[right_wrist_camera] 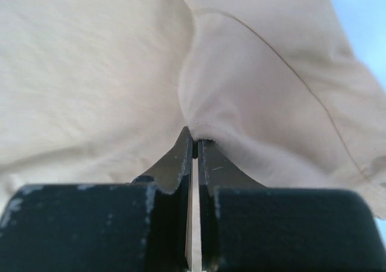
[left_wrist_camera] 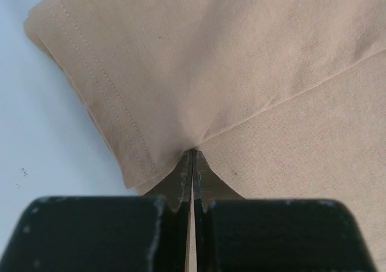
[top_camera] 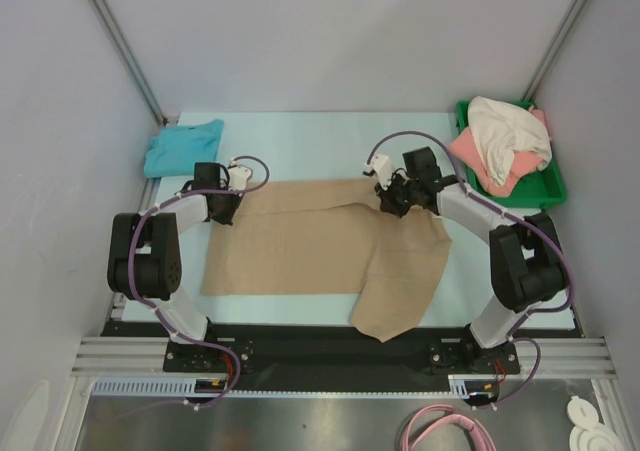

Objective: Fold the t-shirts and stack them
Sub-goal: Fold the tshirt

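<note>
A tan t-shirt [top_camera: 320,251] lies spread across the middle of the table, with one flap hanging toward the front edge. My left gripper [top_camera: 224,207] is shut on its left edge; in the left wrist view the tan t-shirt [left_wrist_camera: 241,73] is pinched at the fingertips by the left gripper [left_wrist_camera: 193,154], beside a stitched sleeve hem. My right gripper [top_camera: 393,199] is shut on a fold at the shirt's upper right; the right wrist view shows the tan t-shirt [right_wrist_camera: 120,73] bunched at the tips of the right gripper [right_wrist_camera: 195,140]. A teal t-shirt [top_camera: 183,148] lies folded at the back left.
A green tray [top_camera: 545,186] at the back right holds a cream-white shirt [top_camera: 505,136] crumpled over a coral-pink one [top_camera: 475,156]. Metal frame posts rise at both back corners. A pink cable [top_camera: 445,426] lies coiled in front of the arm bases.
</note>
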